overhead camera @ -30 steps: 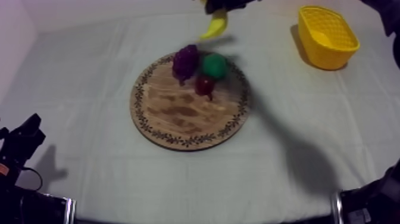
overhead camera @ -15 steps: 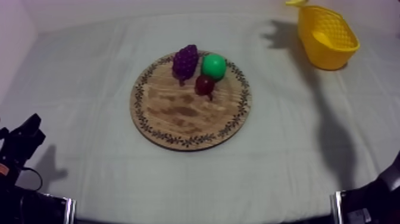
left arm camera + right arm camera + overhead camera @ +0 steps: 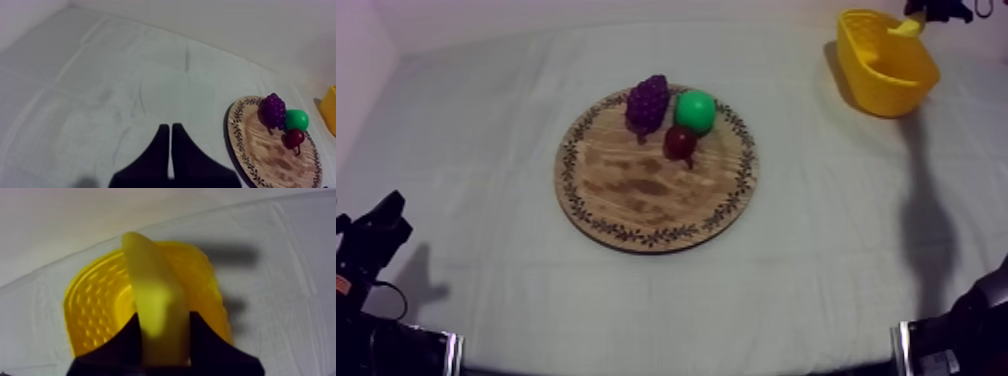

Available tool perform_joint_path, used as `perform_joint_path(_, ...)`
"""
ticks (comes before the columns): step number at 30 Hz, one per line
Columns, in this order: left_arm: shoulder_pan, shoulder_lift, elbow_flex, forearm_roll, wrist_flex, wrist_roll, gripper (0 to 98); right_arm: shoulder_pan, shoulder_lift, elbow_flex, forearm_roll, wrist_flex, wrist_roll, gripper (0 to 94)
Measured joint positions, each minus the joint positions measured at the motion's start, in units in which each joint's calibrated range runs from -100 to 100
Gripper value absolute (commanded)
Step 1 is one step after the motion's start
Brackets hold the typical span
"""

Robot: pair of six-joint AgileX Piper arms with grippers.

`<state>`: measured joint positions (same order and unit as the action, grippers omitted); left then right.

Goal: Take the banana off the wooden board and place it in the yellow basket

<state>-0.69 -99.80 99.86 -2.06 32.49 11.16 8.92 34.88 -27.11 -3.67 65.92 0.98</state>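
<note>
Grey-white cloth covers the whole bench (image 3: 486, 120), creased in places, with a pale wall behind. All the action is at the far right corner. My right claw (image 3: 939, 10) is clenched on the curved yellow toy banana (image 3: 155, 303), holding it by one end. Its long axis runs straight out ahead of the claw and across the mouth of the yellow latticed basket (image 3: 95, 308). From above I can't quite tell whether the fruit hangs over the opening or over the far wall.

Left claw (image 3: 170, 150) is pressed together on nothing, low at my near left. It's well apart from the round wooden board with the patterned rim (image 3: 636, 200). On that board sit purple toy grapes (image 3: 648, 100), a round green toy and a small red fruit (image 3: 681, 142), bunched at the far edge.
</note>
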Motion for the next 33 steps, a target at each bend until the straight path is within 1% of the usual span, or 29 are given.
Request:
perform_joint_path(9, 0.0, 0.0, 0.0, 0.00, 0.0, 0.0, 0.1, 0.3, 1.6, 5.0, 0.9, -3.6, 0.4, 23.1)
perform_joint_path(18, 0.0, 0.0, 0.0, 0.00, 0.0, 0.0, 0.1, -0.3, 3.5, 7.7, 1.5, -7.1, 0.6, 23.5)
perform_joint_path(23, 0.0, 0.0, 0.0, 0.00, 0.0, 0.0, 0.1, -0.7, 4.2, 7.8, 1.7, -7.4, 0.6, 24.0)
perform_joint_path(33, 0.0, 0.0, 0.0, 0.00, 0.0, 0.0, 0.1, -0.9, 6.0, 9.1, 2.4, -10.4, -0.1, 27.4)
